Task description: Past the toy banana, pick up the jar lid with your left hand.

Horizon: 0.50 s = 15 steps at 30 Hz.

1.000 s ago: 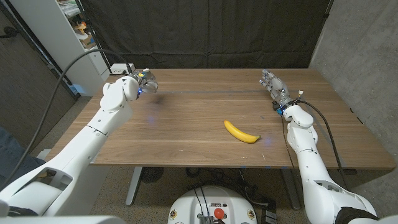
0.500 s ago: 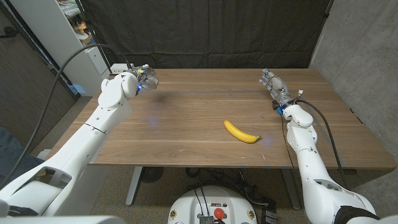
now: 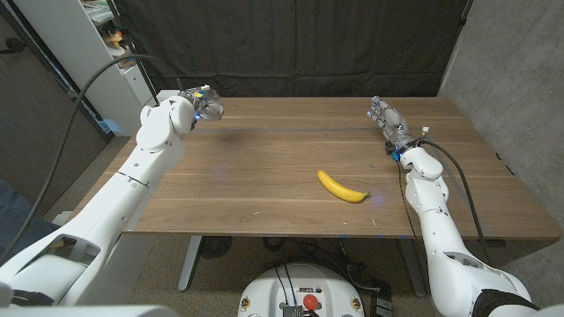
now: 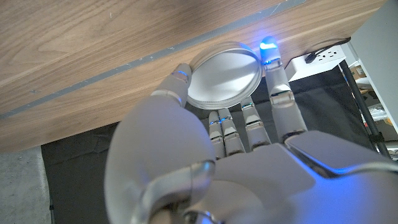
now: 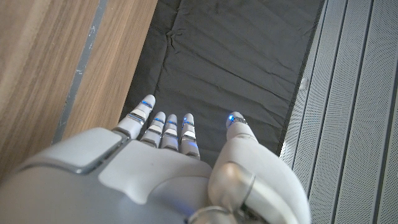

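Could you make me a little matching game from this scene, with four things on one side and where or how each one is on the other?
Things:
1. round silver jar lid
2. yellow toy banana
3. white right hand
4. white left hand

States:
A. open, holding nothing
B. lying on the wooden table
C. pinched between fingers
D. raised near the table's far left corner

Pairs: 1-C, 2-B, 3-A, 4-D

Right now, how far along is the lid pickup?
Mostly done, by the look of it. The left robot hand holds the jar lid between its fingers, raised over the table's far left corner. The toy banana lies untouched nearer the front edge. The right robot hand waits at the far right with nothing in it. Nothing looks left beyond keeping the grip.
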Tool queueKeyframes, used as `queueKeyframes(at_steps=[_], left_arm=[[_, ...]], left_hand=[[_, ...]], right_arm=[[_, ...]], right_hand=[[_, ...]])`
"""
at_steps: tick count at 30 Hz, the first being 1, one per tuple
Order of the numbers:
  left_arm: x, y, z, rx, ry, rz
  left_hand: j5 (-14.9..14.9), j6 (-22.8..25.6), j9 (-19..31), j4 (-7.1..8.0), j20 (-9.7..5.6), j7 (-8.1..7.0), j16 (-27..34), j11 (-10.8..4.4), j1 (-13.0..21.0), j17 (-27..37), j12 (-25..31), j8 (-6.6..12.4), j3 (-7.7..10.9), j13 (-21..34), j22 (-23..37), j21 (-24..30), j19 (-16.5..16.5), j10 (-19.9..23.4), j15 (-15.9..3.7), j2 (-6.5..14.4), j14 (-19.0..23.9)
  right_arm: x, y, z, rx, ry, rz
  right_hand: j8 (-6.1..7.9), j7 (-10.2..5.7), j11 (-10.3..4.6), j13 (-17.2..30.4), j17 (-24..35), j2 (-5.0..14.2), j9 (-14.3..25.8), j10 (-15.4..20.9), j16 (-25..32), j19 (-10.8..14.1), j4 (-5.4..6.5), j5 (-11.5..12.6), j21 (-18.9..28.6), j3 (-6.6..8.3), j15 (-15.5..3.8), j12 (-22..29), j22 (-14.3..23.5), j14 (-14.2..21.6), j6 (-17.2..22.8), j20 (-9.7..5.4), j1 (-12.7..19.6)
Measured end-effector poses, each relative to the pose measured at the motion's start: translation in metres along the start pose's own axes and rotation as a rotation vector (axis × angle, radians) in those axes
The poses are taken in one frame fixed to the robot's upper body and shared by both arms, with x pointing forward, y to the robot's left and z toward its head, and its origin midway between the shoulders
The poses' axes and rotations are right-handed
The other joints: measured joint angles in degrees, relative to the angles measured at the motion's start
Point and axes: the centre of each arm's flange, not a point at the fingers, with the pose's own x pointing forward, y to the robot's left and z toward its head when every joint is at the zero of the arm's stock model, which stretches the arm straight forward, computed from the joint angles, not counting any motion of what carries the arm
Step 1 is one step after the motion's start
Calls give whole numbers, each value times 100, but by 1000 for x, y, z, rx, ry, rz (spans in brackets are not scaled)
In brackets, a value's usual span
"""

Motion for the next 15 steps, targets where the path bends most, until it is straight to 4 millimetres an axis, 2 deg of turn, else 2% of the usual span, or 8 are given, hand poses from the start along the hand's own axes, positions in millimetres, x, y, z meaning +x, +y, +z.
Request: queueKeyframes(at_steps=[15], left_arm=[[-2, 17, 3, 9, 0, 25]], left_hand=[[44, 0, 0, 8, 1, 0, 0, 18, 0, 0, 19, 0, -8, 16, 1, 22, -2, 44, 31, 0, 31]], right_arm=[[3, 0, 1, -1, 1, 1]], right_hand=[[0, 0, -31, 0, -6, 0, 0, 31, 0, 0, 0, 0, 0, 0, 31, 0, 0, 31, 0, 0, 0]])
